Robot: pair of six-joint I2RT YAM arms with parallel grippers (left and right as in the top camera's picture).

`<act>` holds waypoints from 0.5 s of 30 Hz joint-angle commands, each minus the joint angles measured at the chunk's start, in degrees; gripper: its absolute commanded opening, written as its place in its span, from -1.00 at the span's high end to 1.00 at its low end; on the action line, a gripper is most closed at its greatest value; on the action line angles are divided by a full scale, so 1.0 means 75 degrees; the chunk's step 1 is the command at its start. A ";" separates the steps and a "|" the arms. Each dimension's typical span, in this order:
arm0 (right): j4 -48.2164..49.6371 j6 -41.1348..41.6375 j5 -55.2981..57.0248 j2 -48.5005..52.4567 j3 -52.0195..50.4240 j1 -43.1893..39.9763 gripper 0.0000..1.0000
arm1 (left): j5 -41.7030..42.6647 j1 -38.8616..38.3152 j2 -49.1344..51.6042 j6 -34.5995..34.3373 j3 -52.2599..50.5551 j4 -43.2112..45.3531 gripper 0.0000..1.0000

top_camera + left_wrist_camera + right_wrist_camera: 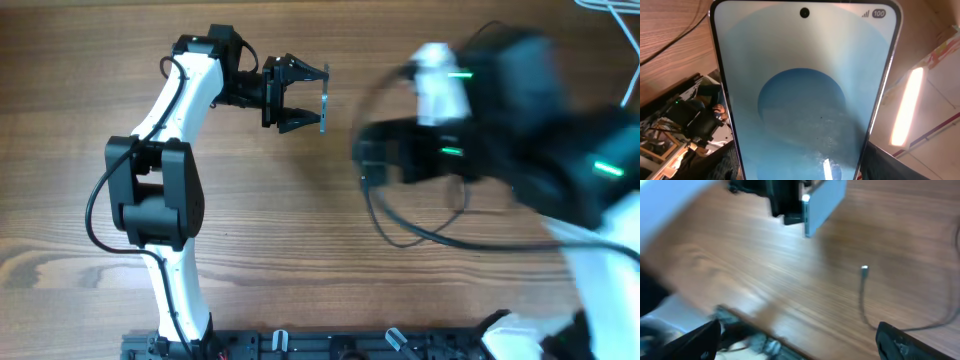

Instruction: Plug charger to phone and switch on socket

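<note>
My left gripper (312, 97) is shut on the phone (324, 100) and holds it on edge above the table. In the left wrist view the phone's lit cyan-blue screen (805, 75) fills the frame between the fingers (800, 172). The right wrist view shows the phone (822, 202) ahead, held up. The charger's black cable (405, 236) loops on the table, and its small plug tip (864, 269) lies loose on the wood. My right gripper (800, 347) is open and empty, above the table short of the plug tip; it is blurred in the overhead view (375, 155). I cannot make out the socket behind the blurred right arm.
A thick white cord (612, 15) runs off the top right corner. A black rail (330, 345) with fittings lines the table's front edge. The blurred right arm (540, 120) covers much of the right side.
</note>
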 commanded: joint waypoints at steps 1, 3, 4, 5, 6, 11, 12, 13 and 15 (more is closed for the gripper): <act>0.0248 0.0976 0.3124 0.0918 0.0105 0.0801 -1.00 | 0.0367 0.0032 -0.0344 -0.0073 0.0006 0.0003 -0.45; 0.0723 0.1673 0.3258 0.1378 0.0099 0.0851 -0.99 | 0.0370 0.0032 -0.0344 -0.0073 0.0006 0.0003 -0.46; 0.0889 0.1961 0.3188 0.1512 0.0096 0.0851 -0.99 | 0.0370 0.0032 -0.0344 -0.0076 0.0006 0.0003 -0.46; 0.1201 0.2253 0.2987 0.1676 0.0096 0.0854 -0.99 | 0.0370 0.0032 -0.0344 -0.0076 0.0006 0.0003 -0.46; 0.1483 0.2326 0.2710 0.1792 0.0096 0.0851 -0.99 | 0.0367 0.0032 -0.0344 -0.0087 0.0006 0.0000 -0.46; 0.1772 0.2259 0.2346 0.2570 0.0082 0.0860 -0.99 | 0.0370 0.0032 -0.0344 -0.0536 0.0006 0.0000 -0.46; 0.1719 0.2261 0.2448 0.2696 0.0082 0.0863 -0.99 | 0.0367 0.0032 -0.0344 -0.0536 0.0006 -0.0003 -0.46; 0.1664 0.2349 0.2640 0.2804 0.0082 0.0868 -0.99 | 0.0370 0.0032 -0.0344 -0.0536 0.0006 -0.0003 -0.46; 0.1588 0.2678 0.3147 0.2996 0.0082 0.0898 -0.92 | 0.0370 0.0032 -0.0344 -0.0694 0.0006 -0.0003 -0.46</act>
